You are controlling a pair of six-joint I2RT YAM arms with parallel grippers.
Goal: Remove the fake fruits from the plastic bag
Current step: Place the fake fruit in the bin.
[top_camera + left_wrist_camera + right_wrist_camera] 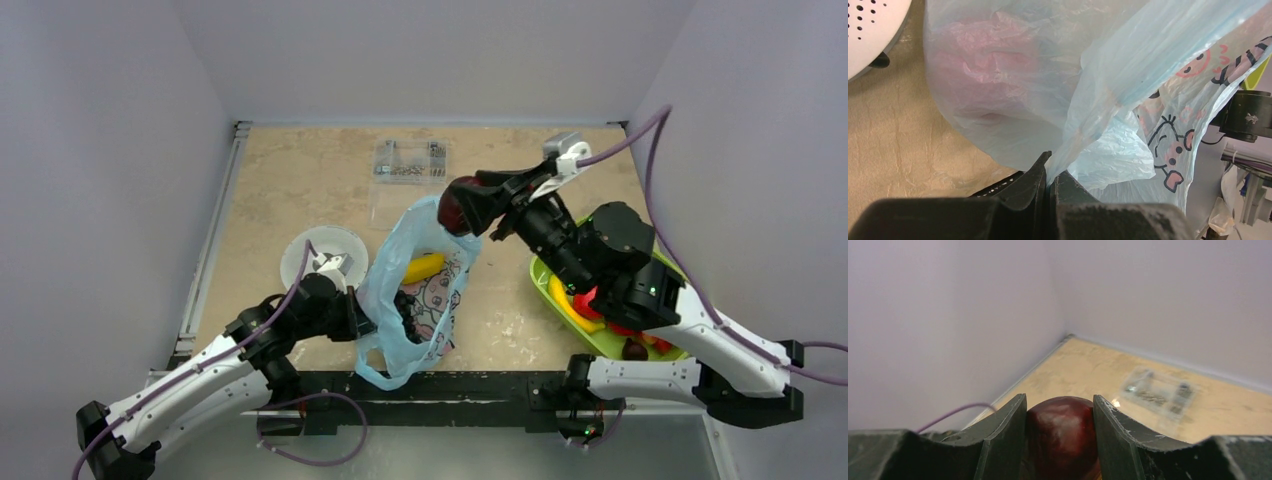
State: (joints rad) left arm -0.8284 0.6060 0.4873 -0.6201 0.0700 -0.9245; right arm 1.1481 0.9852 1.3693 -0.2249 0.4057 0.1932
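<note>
The light-blue plastic bag [415, 290] with a pink-and-black cartoon print lies in the middle of the table, mouth open upward. A yellow banana [424, 267] shows inside it. My left gripper [366, 318] is shut on a fold of the bag [1098, 100] at its near left edge. My right gripper [458, 208] is raised above the bag's mouth and shut on a dark red apple [1063, 435], which fills the gap between the fingers. In the top view the apple [452, 211] shows at the gripper's tip.
A lime-green tray [545, 283] at the right holds a yellow banana [570, 308], red pieces and a dark fruit [634, 349], partly under my right arm. A white round disc [300, 258] lies left of the bag. A clear plastic box [408, 162] sits at the far middle.
</note>
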